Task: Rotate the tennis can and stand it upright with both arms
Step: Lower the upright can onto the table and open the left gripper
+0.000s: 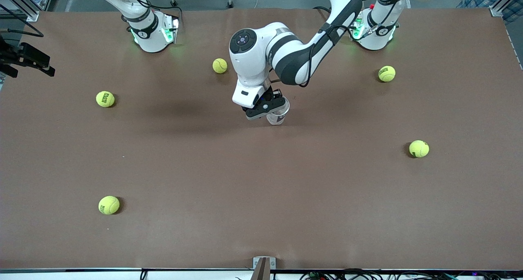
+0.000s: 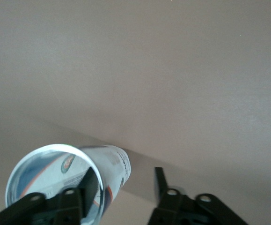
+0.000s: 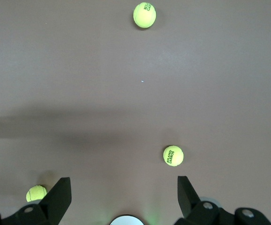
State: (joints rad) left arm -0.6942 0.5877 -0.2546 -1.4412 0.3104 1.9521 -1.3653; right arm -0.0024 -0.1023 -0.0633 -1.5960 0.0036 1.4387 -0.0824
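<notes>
Fingers [image 2: 92, 183] of the left gripper [image 1: 266, 109] stand parted, one inside the open mouth of the tennis can [image 2: 69, 180], apparently not clamped. Risk: withdrawing may catch the rim and topple it. Can stands at table [image 1: 261, 182] centre, clear plastic, white and navy label. Right gripper [image 3: 123, 197] waits spread wide, empty, high over the table well away from the can.

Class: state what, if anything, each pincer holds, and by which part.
Neither holds anything. The left pincer is open beside the upright tennis can, one finger inside its open rim. The right pincer is open, empty.
</notes>
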